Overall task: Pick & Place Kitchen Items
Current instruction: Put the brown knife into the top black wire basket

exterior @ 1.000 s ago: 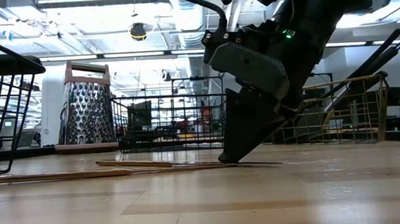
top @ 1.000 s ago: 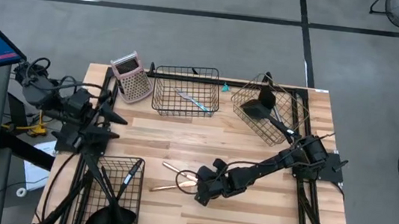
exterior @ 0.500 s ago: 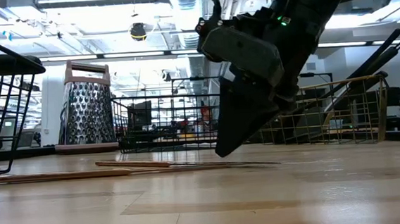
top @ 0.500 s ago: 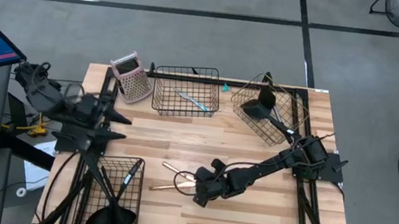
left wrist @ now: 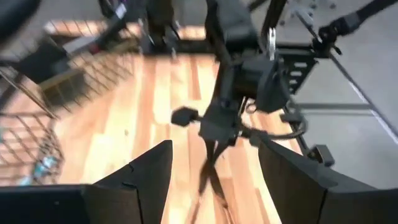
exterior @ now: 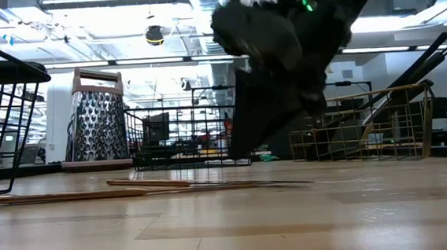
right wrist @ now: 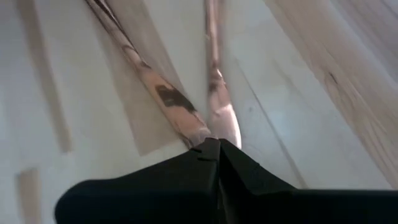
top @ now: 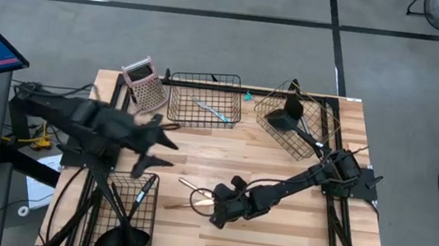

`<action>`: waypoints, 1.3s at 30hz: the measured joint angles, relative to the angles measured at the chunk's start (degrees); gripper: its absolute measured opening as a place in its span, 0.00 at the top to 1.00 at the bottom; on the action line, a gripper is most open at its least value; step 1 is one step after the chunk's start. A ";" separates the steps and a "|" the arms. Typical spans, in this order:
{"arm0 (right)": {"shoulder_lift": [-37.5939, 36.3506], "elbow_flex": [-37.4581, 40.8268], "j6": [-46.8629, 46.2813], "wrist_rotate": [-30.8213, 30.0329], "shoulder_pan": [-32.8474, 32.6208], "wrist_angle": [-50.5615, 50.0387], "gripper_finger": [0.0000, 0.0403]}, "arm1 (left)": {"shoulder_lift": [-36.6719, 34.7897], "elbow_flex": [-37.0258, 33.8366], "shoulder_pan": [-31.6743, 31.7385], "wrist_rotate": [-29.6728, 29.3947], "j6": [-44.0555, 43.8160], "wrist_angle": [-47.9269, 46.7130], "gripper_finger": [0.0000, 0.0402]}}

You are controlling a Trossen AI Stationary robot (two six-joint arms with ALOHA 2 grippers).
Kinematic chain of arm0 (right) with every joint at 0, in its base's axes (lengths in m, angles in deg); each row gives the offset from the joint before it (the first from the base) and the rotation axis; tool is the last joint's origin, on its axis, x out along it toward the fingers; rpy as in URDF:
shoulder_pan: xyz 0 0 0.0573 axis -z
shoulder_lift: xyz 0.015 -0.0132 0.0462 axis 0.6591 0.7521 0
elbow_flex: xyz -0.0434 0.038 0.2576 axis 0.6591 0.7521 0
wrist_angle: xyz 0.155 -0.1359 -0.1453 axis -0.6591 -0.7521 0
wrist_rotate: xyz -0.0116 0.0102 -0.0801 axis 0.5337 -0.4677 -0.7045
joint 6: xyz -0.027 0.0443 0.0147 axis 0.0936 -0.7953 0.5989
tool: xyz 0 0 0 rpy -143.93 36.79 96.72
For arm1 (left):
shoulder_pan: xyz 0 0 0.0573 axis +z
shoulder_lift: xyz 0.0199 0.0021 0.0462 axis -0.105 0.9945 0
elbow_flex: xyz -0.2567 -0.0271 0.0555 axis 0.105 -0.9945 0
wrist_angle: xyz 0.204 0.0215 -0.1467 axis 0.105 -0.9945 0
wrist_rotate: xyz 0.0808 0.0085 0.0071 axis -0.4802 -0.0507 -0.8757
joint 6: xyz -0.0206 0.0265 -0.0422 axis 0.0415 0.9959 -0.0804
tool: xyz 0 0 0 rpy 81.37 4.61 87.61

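Right gripper [top: 213, 213] hovers low at centre frame just above the worktop [top: 278, 188], jaws pressed fully together right at the crossing of the two copper-coloured pieces [top: 188, 195], which lie flat just left of it. Nothing looks held, so my read is it needs to part the jaws, straddle one slim handle and pinch squarely before lifting. Left gripper [top: 160, 148] hangs at centre-left above the black basket [top: 129, 204] of black utensils [top: 122, 236], jaws spread wide and empty. The right wrist view shows the shut tips over the copper ends; the high and low views show both baskets behind.
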 joint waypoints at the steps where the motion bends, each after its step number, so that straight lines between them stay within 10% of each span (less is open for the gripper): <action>1: -0.02 -0.57 0.17 -0.13 -0.10 -0.07 1.00 | 0.87 0.00 2.28 3.29 0.40 -0.09 0.44; 13: -8.41 -5.14 -2.58 -7.32 -6.44 -10.53 1.00 | 9.68 -3.12 19.22 21.24 11.20 0.22 0.44; 23: -16.58 -5.10 -15.36 -23.53 -15.32 -17.23 1.00 | 15.98 -14.45 19.04 26.46 16.00 14.76 0.44; 39: -15.91 -5.10 -17.16 -24.36 -15.61 -15.30 1.00 | 32.75 -16.29 16.81 27.56 22.54 20.47 0.44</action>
